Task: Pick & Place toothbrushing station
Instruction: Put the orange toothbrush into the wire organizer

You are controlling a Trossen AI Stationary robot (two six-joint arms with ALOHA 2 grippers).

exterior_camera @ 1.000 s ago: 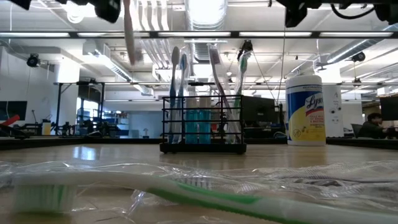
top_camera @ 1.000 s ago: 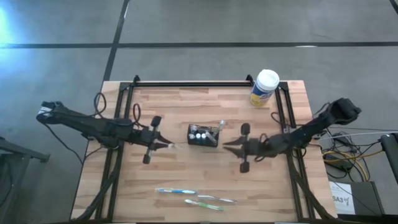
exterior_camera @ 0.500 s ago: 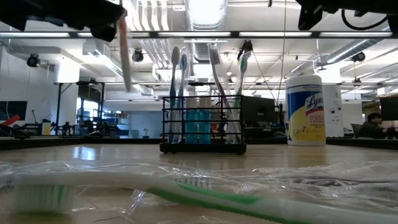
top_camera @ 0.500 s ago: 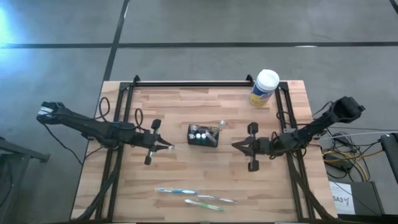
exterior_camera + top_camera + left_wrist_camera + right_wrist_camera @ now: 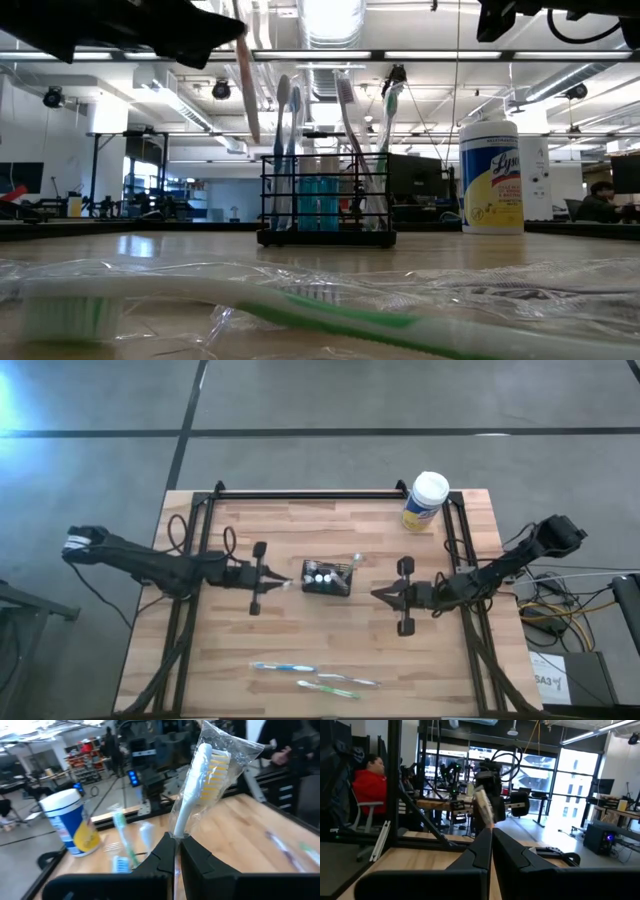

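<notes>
The left gripper [image 5: 176, 851] is clamped on the neck of a wrapped white toothbrush [image 5: 196, 785] and holds it above the table, just beside the black mesh holder [image 5: 327, 578] on its left-arm side. From the table-level camera the brush hangs handle-down and slightly tilted, its tip near the holder's top edge but apart from it.

The grip is at the neck, just below the head, and the clear plastic sleeve is crinkled and loose around the yellow-bristled head. That sleeve looks likely to snag on the wire rim or on brushes already standing inside; a tilted entry could push the light holder across the wood, or the slick film could let the brush twist between the fingers.

The holder stands upright at the middle of the wooden table [image 5: 290, 650]. Several brushes stand in it, blue and green handles among them, leaning apart, and from above three small white-topped pieces [image 5: 320, 576] show in one end. Free room inside seems limited, which may narrow the opening for another brush.

The right gripper [image 5: 377, 595] hovers pinched together and empty on the holder's other side, near it but not touching. More wrapped toothbrushes [image 5: 315, 675] lie on the table's near edge, well apart from the holder. A yellow wipes canister [image 5: 425, 501] stands at the far right corner.
</notes>
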